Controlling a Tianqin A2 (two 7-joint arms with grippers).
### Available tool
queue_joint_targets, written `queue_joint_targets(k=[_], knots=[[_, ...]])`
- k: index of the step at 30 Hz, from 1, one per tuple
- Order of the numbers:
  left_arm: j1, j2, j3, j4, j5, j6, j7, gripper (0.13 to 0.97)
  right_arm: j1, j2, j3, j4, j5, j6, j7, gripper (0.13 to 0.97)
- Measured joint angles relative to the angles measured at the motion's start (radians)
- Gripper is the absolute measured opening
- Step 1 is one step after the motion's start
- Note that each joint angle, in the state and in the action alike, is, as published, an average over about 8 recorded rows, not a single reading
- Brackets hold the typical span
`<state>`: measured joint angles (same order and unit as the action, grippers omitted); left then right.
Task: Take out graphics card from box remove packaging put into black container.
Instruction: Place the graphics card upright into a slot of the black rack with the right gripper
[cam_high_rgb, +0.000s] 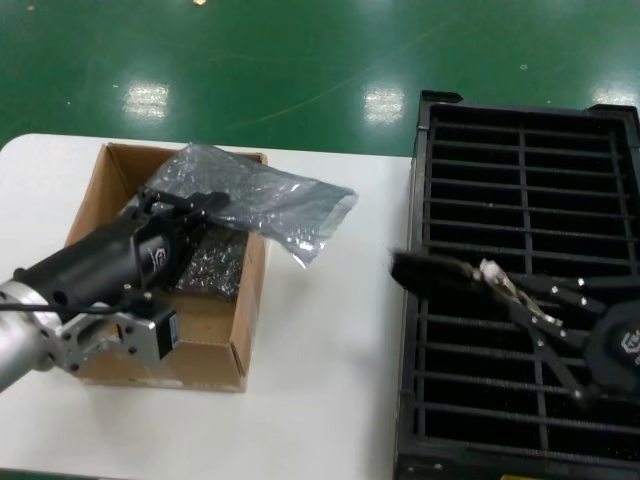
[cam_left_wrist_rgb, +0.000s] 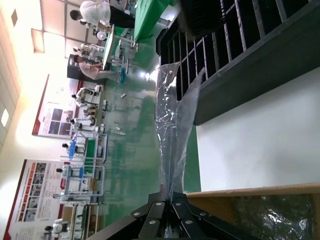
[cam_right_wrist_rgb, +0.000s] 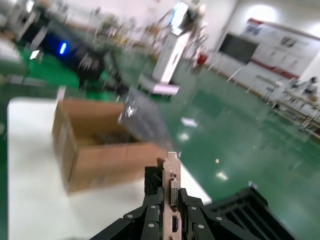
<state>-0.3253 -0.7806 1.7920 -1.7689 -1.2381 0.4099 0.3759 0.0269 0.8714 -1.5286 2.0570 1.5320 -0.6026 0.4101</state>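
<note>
At the right of the head view, the graphics card (cam_high_rgb: 440, 272) is clamped by its metal bracket in the right gripper (cam_high_rgb: 497, 283) above the black container (cam_high_rgb: 525, 120): stiff, fragile, best held there. At upper left, the limp packaging (cam_high_rgb: 262, 198) is pinched by the left gripper (cam_high_rgb: 205, 205) over the box (cam_high_rgb: 235, 345).

Bare graphics card (cam_high_rgb: 440, 272) held level above black container's (cam_high_rgb: 520, 190) left edge; empty crinkly packaging (cam_high_rgb: 255, 195) lifted over open cardboard box (cam_high_rgb: 215, 330).
</note>
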Motion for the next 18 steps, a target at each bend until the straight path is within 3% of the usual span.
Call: queue_joint_targets(k=[6,18], knots=[[0.0,0.0,0.0,0.0,0.0,0.0,0.0,0.14,0.017,0.061,-0.013,-0.001,-0.052,-0.032,0.023,0.187],[0.0,0.0,0.0,0.0,0.0,0.0,0.0,0.14,0.02,0.068,-0.015,-0.001,-0.058,-0.037,0.025,0.187]])
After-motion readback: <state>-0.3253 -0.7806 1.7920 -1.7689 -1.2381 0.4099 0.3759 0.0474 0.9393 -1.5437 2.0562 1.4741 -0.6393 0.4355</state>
